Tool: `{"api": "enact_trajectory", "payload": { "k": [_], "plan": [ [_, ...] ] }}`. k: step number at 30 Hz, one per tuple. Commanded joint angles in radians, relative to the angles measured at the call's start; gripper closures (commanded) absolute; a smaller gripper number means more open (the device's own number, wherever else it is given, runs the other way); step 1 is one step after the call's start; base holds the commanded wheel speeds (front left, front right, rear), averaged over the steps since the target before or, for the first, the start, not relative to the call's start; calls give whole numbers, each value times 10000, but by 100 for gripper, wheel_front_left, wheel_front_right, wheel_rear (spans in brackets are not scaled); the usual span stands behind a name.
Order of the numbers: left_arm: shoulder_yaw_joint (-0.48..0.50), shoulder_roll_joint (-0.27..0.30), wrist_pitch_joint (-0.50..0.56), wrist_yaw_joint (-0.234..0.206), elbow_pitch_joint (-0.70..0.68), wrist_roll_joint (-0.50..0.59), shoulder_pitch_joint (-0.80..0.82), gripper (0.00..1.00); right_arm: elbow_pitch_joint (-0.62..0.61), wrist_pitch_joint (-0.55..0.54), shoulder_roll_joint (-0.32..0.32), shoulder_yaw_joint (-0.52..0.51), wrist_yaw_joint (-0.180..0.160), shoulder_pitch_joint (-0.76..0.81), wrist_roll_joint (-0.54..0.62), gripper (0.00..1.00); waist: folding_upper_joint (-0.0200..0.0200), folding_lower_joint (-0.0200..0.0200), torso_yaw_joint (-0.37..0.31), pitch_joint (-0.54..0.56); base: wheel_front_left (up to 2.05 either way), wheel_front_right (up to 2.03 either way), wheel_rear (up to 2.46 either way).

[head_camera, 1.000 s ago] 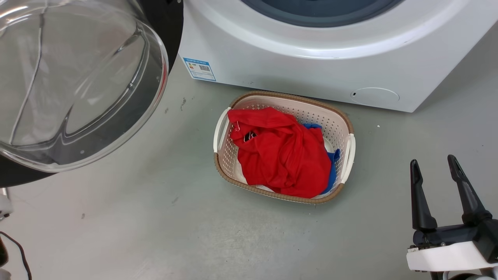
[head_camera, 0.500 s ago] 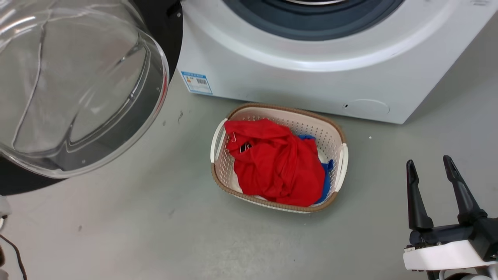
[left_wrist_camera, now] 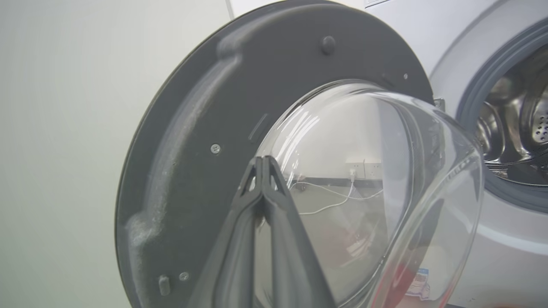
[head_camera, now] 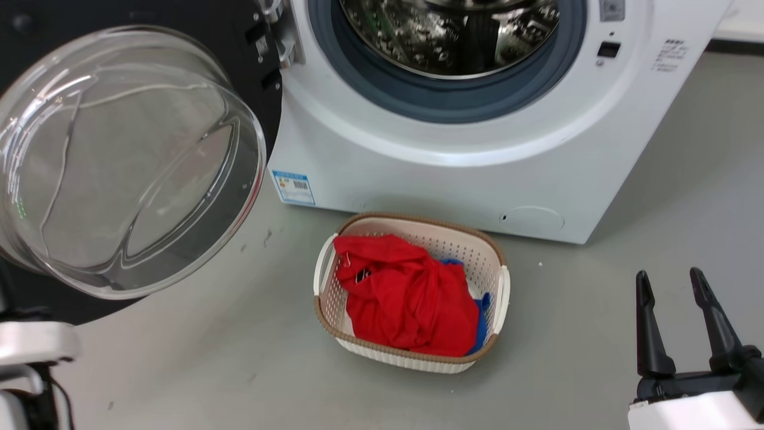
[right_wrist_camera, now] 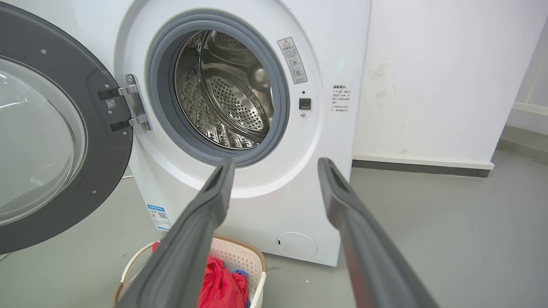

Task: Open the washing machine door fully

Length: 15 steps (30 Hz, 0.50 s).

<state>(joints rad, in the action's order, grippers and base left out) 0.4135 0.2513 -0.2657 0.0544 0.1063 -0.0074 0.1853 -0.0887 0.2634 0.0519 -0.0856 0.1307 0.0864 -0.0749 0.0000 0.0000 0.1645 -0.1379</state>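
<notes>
Before the washing machine door (left_wrist_camera: 205,128), left tool (left_wrist_camera: 262,164) is closed and empty; right tool (head_camera: 668,279) gapes, holding nothing.

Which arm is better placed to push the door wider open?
Left. The left gripper, shut, aims at the inner face of the door; the right gripper hangs open beyond the basket, away from it.

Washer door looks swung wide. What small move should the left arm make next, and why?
Probably a gentle push further outward with the shut left claw on the door, beside its glass bowl. The door stands well clear of the drum, but whether the hinge is at its stop can't be told.
</notes>
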Motion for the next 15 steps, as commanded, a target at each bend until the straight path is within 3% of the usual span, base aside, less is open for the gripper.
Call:
{"api": "enact_trajectory", "payload": {
  "k": [1,8,15],
  "plan": [
    [-156,-178,22,40,-260,32,-220,100,10,19,-26,-25,1,125,-65,0,0,0,-73,256,0,0,0],
    [-1426,-952,24,34,-1637,609,-1043,100,-77,19,-23,-122,0,350,-338,0,0,0,-310,680,0,0,0],
    [-2474,-1364,24,189,-1719,726,-1594,100,-57,19,-22,-79,0,520,-449,0,0,0,-717,987,0,0,0]
  ]
}}
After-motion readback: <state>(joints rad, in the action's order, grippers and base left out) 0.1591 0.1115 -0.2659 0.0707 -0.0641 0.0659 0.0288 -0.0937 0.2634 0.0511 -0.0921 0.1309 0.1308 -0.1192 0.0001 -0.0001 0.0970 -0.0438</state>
